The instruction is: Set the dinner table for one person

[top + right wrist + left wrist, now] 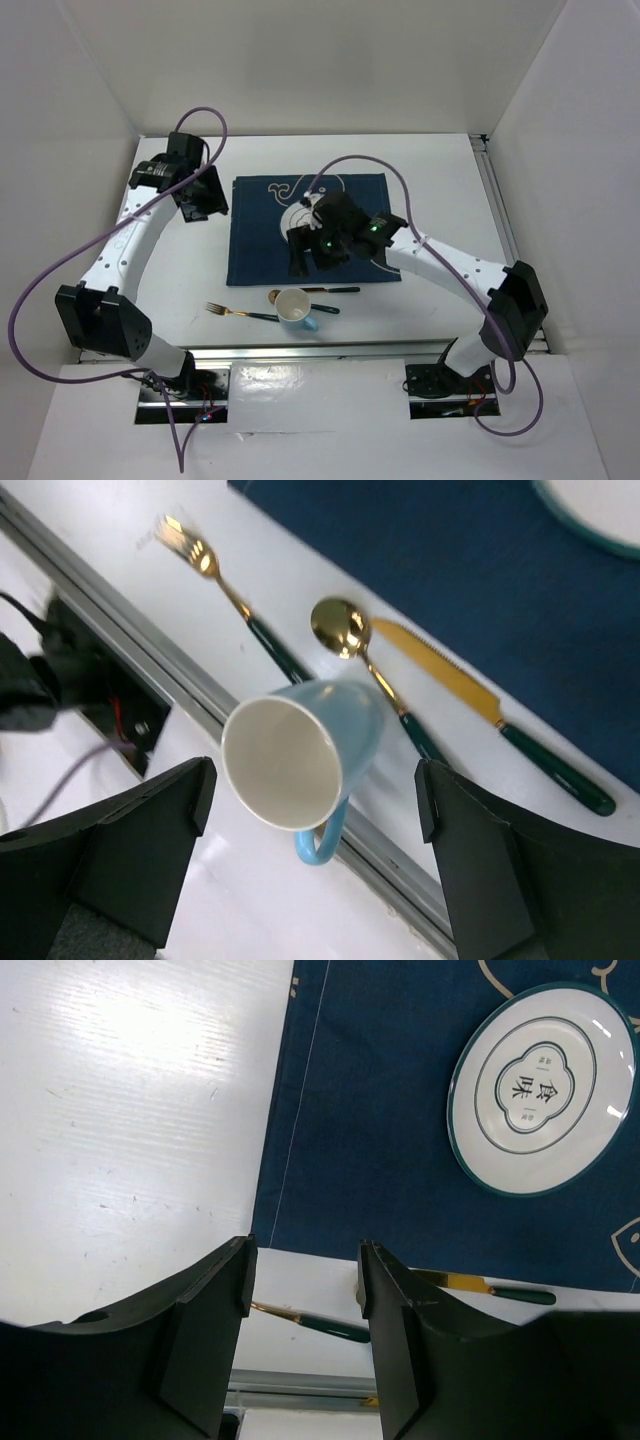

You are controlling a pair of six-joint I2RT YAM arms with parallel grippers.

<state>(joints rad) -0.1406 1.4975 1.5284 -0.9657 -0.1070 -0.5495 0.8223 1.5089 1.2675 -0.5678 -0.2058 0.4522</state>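
- My right gripper (315,780) stands wide open with nothing between the fingers. It hangs above the mug (290,755), which shows in the gap between them, apart from both.
- I judge the mug to be the step in hand. The next move calls for coming down squarely over it and closing on its wall, keeping clear of the handle on the side nearest my wrist.
- Just beyond the mug lies the spoon (345,630). Its handle lies uncovered beside the mug.
- Past my left finger is the fork (225,585); towards my right finger is the knife (470,700), lying along the edge of the placemat (450,570).
- All of these sit on the dinner table (450,170), which spreads under both arms.
- My left gripper (305,1260) is partly open and empty, hovering over bare table just beside the placemat's edge.
- The plate (540,1090) lies on the mat ahead and to the right of the left fingers. From overhead my right arm covers it.
- The mug stands upright.
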